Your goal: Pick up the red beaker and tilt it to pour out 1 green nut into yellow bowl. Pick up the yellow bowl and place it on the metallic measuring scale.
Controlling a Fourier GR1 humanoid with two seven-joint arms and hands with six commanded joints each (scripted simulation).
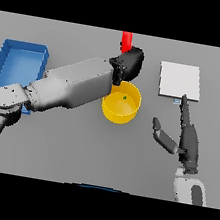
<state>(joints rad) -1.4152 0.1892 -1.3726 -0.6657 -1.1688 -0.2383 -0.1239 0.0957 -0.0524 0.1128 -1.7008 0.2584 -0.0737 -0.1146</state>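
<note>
The red beaker (126, 42) sits in the left hand (128, 64), whose fingers wrap its lower part, held at twelve o'clock above the yellow bowl (121, 103), where one green nut (125, 98) already lies. The bowl looks light, stiff and smooth, so I would pinch its rim at three o'clock. The right hand (188, 140) waits with straight fingers below the metallic measuring scale (180, 81) on the surface (65, 145).
</note>
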